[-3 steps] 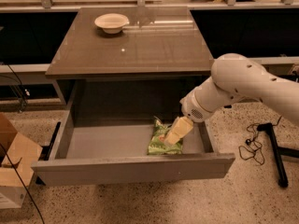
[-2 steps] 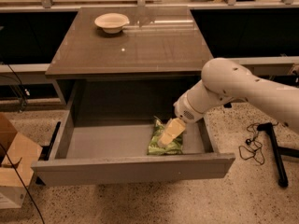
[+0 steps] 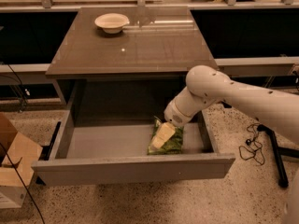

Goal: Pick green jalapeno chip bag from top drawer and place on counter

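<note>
green jalapeno chip bag (image 3: pixel 174 143) lies flat on the floor of the top drawer (image 3: pixel 135 168), right part, nearer the front panel than the back. Drawer is pulled fully out toward the near side; the rest of its grey floor shows to the left of the bag.

pincer (image 3: pixel 160 137) is down inside the drawer, on top of the bag's left half, tilted down-left. It covers part of the bag; green shows around it at top, right and bottom. Looks in contact with the bag, but grip state: cannot tell, and cannot tell if it has hold of anything.

White arm (image 3: pixel 233 94) comes in from the right, elbow over the drawer's far right corner, wrist angled down to the pincer.

table (image 3: pixel 140 50) sits above and behind the drawer, glossy grey-brown top. White bowl (image 3: pixel 112 22) on its far left part, well apart from the bag.

Cardboard box (image 3: pixel 14 164) on the floor at near left, beside the drawer front. Black cable (image 3: pixel 252 146) and a dark stand leg (image 3: pixel 276 154) on the speckled floor at right.
</note>
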`<state>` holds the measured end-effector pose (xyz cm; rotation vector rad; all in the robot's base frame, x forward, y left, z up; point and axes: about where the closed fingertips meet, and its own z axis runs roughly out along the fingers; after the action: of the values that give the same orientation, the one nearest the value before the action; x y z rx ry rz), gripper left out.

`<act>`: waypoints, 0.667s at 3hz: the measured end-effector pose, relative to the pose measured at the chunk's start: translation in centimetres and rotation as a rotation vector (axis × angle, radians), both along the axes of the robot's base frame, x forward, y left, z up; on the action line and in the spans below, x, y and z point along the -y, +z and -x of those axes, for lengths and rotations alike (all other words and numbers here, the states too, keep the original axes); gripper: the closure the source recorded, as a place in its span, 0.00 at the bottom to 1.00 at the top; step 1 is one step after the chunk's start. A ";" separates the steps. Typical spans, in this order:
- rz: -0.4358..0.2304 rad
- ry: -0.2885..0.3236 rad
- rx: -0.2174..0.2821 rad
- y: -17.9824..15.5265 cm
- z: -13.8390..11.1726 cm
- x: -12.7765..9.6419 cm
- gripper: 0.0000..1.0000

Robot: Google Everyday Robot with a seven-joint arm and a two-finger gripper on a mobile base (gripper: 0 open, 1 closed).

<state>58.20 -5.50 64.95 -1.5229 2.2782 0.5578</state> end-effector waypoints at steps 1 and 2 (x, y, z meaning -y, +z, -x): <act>0.026 -0.017 -0.051 -2.1 0.8 0.9 0.00; 0.051 -0.052 -0.090 -3.0 2.3 2.2 0.18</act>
<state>55.86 -7.70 61.98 -1.4855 2.4098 0.5687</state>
